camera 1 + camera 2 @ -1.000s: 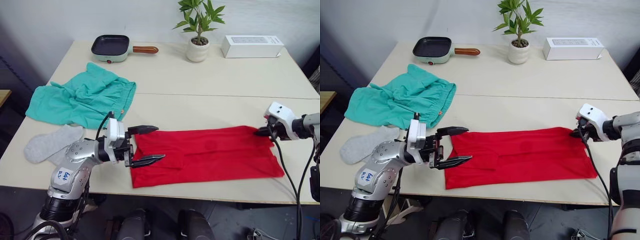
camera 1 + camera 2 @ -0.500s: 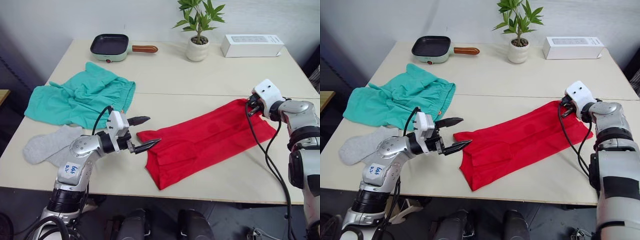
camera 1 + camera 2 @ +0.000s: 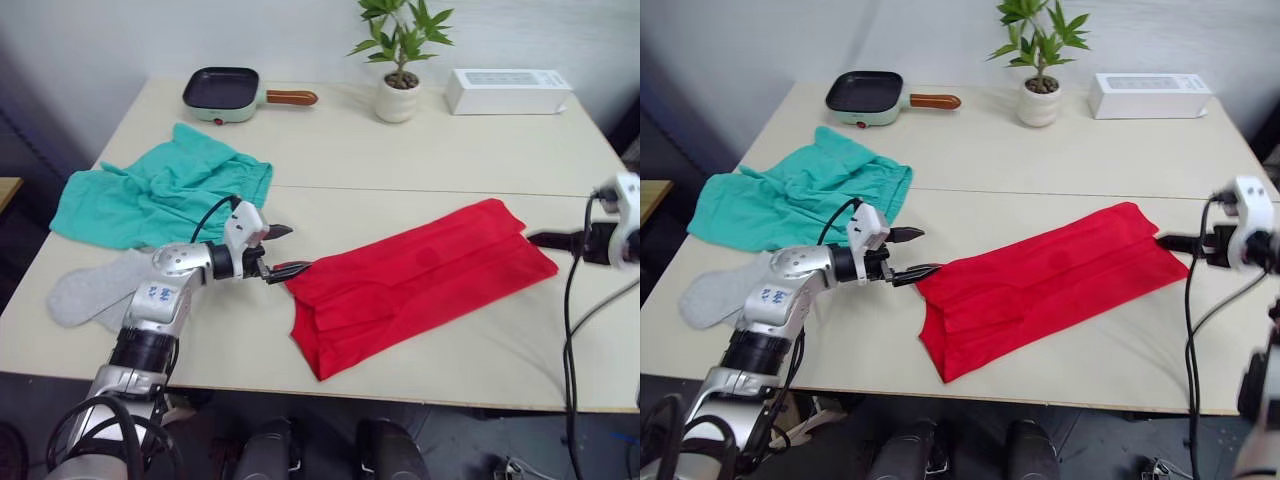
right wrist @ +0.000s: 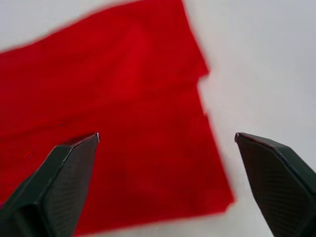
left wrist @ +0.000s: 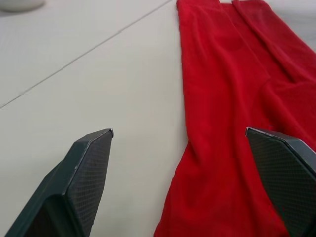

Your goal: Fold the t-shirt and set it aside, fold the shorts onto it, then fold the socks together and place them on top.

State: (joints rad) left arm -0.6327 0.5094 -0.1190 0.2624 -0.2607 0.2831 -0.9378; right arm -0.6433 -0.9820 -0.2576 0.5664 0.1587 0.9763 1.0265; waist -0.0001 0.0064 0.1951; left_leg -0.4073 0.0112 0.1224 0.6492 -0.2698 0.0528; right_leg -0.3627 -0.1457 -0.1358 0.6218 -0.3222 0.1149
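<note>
We're on the first step: the t-shirt [image 3: 420, 273] lies as a long strip, slanted across the near worktop [image 3: 450, 160]. Both tools are spread apart and empty, the left tool [image 3: 283, 250] at the shirt's left end, the right tool [image 3: 1180, 243] beside its right end. Next we'd probably fold it end over end. The shirt's collar is hidden in the folds.

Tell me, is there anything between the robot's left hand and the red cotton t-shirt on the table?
Nothing visible is in the way. The left hand is open at the far left corner of the folded red cotton t-shirt, with bare beige tabletop around it. The teal shorts and grey socks lie apart, further to its left.
</note>
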